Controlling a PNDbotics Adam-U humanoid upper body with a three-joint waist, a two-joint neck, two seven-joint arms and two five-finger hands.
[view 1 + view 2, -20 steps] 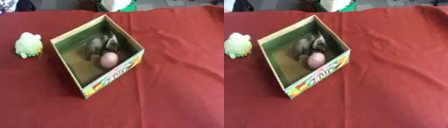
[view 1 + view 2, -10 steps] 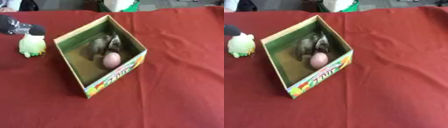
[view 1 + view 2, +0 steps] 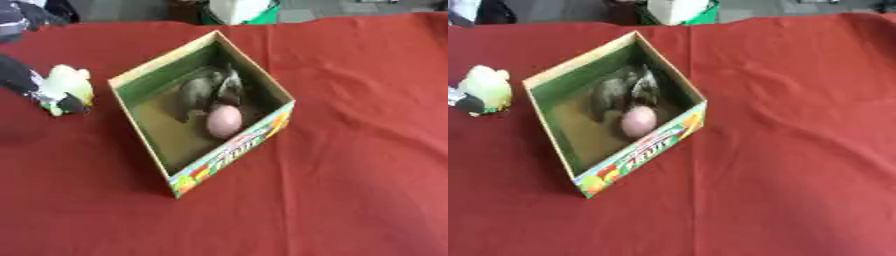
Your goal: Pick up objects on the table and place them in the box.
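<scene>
Red cloth (image 3: 350, 150) covers the whole table, and the open cardboard box (image 3: 236, 152) stands turned on it like a diamond, one corner toward the robot. Inside it lie already a pink egg-shaped thing (image 3: 224, 121) and a grey-brown soft toy (image 3: 208, 90), the two touching each other near the right wall.

One object is not yet in the box: a pale yellow-green soft toy (image 3: 70, 85) on the cloth, just beside the left corner of the box. The left hand (image 3: 39, 90) comes in from the left edge and is at this toy. One dark fingertip is at the lower left side of the toy, but I cannot tell if the fingers are closed around it or not. The right hand shows in neither view.

The toy lies to the right of the hand, between the hand and the box, and its longer side runs roughly away from the robot. So the left hand is clearly the nearer one. I think the coming move is to close on the toy, lift it over the near left wall and carry it a short way to the right, to the free floor on the box's left side.
</scene>
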